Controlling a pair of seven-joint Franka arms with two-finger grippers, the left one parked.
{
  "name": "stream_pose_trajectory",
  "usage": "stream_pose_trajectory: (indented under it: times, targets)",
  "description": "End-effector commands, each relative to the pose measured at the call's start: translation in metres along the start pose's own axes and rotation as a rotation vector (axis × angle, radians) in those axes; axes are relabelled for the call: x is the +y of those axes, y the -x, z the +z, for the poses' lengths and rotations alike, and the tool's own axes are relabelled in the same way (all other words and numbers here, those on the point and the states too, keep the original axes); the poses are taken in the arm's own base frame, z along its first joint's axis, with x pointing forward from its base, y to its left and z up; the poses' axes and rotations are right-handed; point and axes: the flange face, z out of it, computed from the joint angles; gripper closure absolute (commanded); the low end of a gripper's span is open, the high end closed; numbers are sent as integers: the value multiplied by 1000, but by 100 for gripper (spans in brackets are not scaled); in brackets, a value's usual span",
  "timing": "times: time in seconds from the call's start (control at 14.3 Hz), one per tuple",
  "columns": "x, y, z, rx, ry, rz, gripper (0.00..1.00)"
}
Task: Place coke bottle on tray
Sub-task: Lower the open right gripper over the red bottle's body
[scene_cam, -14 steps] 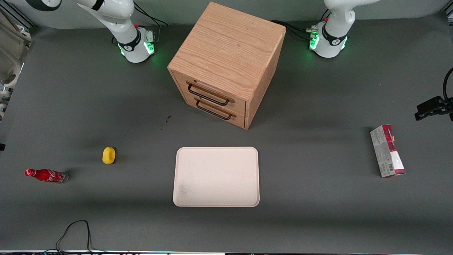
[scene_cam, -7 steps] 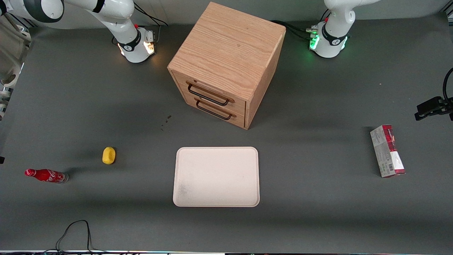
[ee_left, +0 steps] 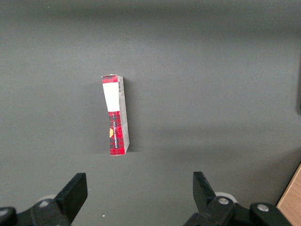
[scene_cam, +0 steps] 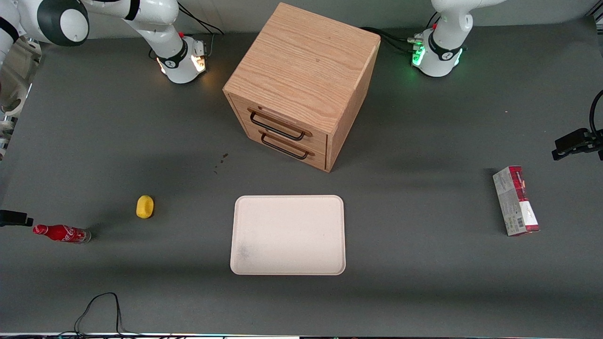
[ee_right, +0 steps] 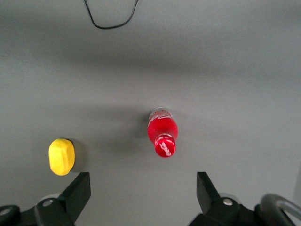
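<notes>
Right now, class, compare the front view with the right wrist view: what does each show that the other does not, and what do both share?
Only the front view shows the tray, the wooden drawer cabinet and the red-and-grey carton toward the parked arm's end of the table. Only the right wrist view shows the gripper clearly, with its fingers spread open above the bottle. Both show the coke bottle, the yellow lump, a black cable and the grey table.
</notes>
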Motion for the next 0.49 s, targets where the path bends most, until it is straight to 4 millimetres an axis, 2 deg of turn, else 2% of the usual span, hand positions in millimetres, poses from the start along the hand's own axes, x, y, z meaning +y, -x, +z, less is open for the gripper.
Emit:
stream_pose_trajectory:
  times: [0.0, 0.42]
  targets:
    - [20, 4, 24, 14, -10, -1, 0]
    - [23, 0, 53, 28, -17, -7, 0]
